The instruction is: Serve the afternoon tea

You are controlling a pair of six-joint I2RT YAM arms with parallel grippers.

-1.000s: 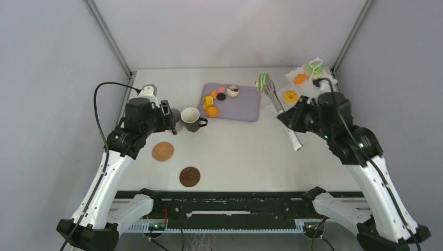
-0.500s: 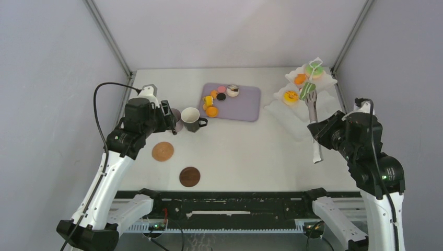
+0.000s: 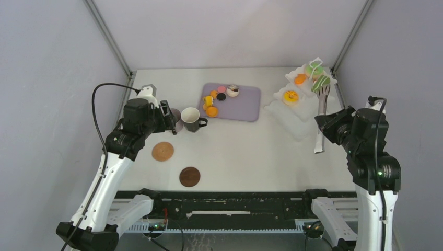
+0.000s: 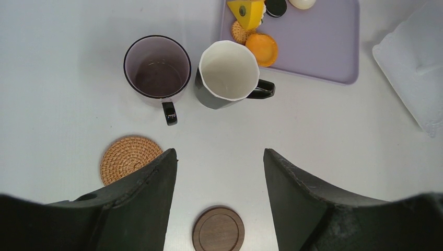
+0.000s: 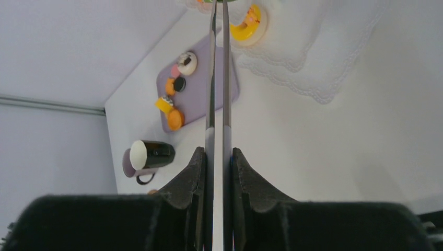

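Your green-and-white striped pastry [image 3: 321, 81] hangs over the white three-tier stand [image 3: 286, 111], near its top. It is pinched in long white tongs [image 3: 319, 123], which the right end effector [image 5: 218, 157] squeezes shut. Placing is in hand, so next you likely lower and ease the squeeze. The left end effector [image 4: 219, 162] hovers half-open and empty.

no text, labels, brands or numbers i can read anywhere from my views; the mugs, tray and stand show no print.
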